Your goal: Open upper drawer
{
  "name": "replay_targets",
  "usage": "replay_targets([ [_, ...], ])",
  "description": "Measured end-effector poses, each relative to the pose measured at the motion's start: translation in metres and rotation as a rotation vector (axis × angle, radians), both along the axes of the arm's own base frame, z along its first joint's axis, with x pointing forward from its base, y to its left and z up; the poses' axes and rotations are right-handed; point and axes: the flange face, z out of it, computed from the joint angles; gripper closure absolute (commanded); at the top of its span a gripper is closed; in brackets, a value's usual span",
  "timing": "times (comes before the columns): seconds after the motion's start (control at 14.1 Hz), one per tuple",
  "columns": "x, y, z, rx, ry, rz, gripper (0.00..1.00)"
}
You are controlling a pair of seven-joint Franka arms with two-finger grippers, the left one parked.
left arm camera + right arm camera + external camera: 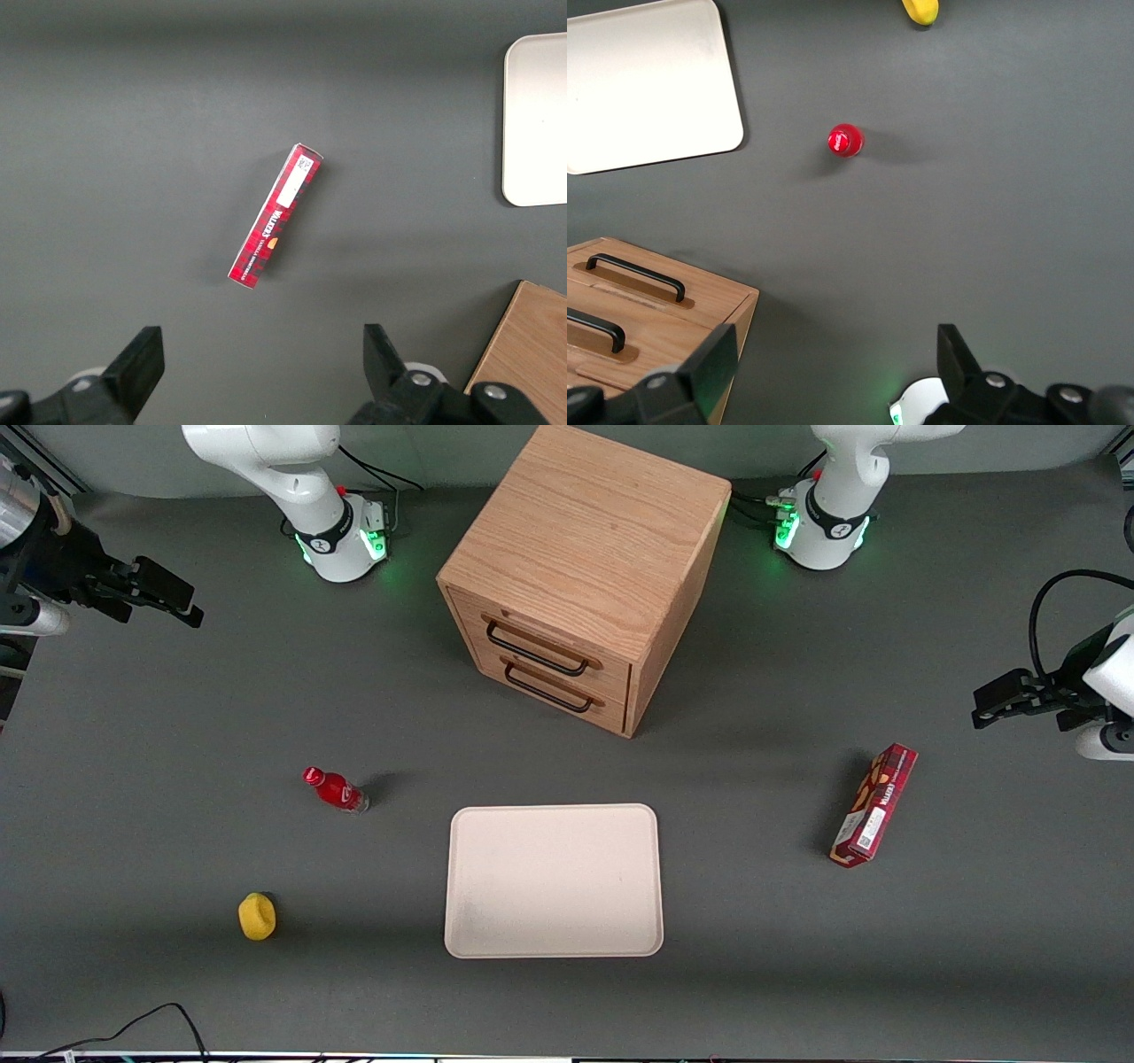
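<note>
The wooden cabinet (589, 540) stands at the back middle of the table, its front angled toward the working arm's end. The upper drawer (532, 638) is shut flush, with its black wire bar handle (536, 652) across it. The lower drawer (549, 684) just beneath is shut too. My right gripper (182, 602) hangs open and empty high above the table, far off toward the working arm's end and well apart from the cabinet. The right wrist view shows the gripper (833, 354), the upper drawer's handle (594, 326) and the lower one (636, 274).
A beige tray (554, 939) lies nearer the front camera than the cabinet. A red bottle (337, 789) and a yellow object (257, 916) stand toward the working arm's end. A red box (874, 806) lies toward the parked arm's end.
</note>
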Motion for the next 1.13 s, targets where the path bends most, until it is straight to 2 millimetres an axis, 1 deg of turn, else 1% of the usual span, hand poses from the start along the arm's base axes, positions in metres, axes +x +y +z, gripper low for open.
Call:
replay_targets([
  [0.35,0.000,0.001,0.002,-0.002,-0.001,0.001,0.00],
  [0.49,-0.005,0.000,-0.001,-0.034,0.033,0.011,0.00],
  [0.71,-0.012,0.009,-0.005,-0.070,0.083,0.038,0.00],
  [0.85,-0.015,0.006,0.000,-0.070,0.087,0.039,0.00],
  [0.92,-0.015,0.004,0.006,-0.067,0.076,0.055,0.00],
  [1.13,-0.012,0.004,0.022,-0.048,0.035,0.213,0.00],
])
